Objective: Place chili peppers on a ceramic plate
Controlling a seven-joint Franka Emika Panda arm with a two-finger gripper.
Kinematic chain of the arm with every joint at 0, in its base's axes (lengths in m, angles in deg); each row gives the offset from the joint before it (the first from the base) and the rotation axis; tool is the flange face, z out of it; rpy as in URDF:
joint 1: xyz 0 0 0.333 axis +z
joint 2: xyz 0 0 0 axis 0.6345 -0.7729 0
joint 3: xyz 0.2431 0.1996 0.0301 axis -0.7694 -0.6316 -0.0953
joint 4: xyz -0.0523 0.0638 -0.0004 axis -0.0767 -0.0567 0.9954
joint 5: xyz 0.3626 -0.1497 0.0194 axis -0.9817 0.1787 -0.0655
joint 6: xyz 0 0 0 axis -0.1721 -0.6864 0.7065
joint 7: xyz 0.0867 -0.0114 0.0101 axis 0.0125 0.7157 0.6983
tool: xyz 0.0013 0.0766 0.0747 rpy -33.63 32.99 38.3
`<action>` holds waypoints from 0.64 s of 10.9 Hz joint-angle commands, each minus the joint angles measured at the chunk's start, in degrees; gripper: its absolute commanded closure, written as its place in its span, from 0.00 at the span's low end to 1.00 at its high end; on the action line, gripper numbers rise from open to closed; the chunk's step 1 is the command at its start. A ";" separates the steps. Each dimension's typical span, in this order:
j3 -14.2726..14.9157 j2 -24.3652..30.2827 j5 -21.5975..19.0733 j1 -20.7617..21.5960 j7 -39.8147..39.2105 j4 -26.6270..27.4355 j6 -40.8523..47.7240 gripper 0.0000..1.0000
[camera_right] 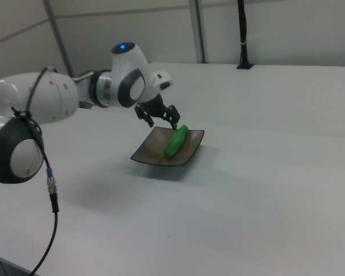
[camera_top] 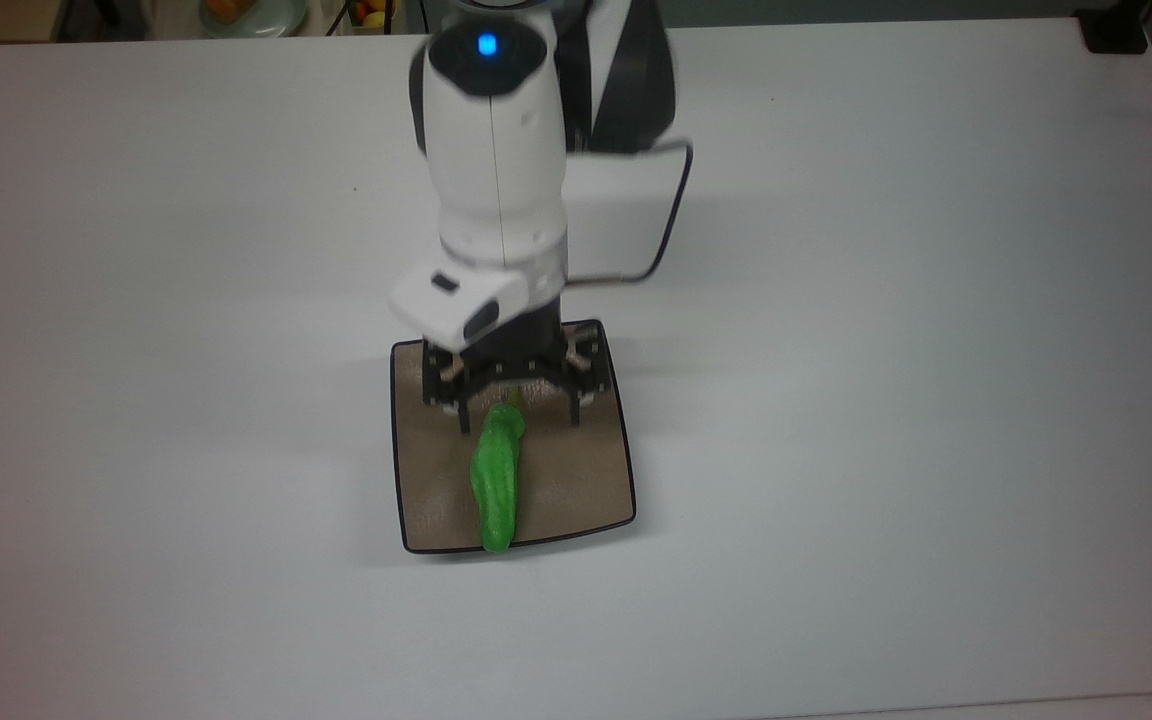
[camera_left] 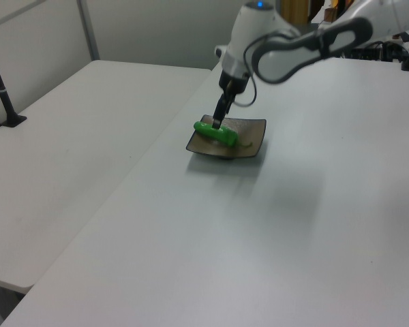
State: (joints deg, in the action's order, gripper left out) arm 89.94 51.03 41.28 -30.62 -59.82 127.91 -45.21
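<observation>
The bright green chili pepper (camera_top: 496,482) lies lengthwise on the square tan-brown ceramic plate (camera_top: 581,485), its tip reaching the plate's rim at the top view's bottom. My gripper (camera_top: 519,420) hangs open just above the pepper's stem end, fingers spread wide on either side and touching nothing. In the left view the pepper (camera_left: 215,131) rests across the plate (camera_left: 251,135) with the gripper (camera_left: 218,121) raised over it. The right view shows the pepper (camera_right: 176,141) on the plate (camera_right: 151,151) and the open gripper (camera_right: 163,123) a little above.
The plate sits mid-table on a broad white table (camera_top: 886,400). A dark cable (camera_top: 674,215) loops beside the arm. A black post (camera_left: 3,88) stands on the neighbouring table at the left view's left. Another post (camera_right: 242,34) rises at the back of the right view.
</observation>
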 commanded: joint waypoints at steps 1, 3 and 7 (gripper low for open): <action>0.57 13.95 -0.78 0.20 0.20 3.82 17.23 0.00; 0.49 21.69 -1.04 0.20 0.37 4.00 31.98 0.00; 0.49 35.75 -1.22 1.77 2.20 12.49 45.50 0.00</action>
State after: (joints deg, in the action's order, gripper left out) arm 89.92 77.88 41.15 -30.62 -59.82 130.31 -0.61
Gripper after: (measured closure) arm 0.000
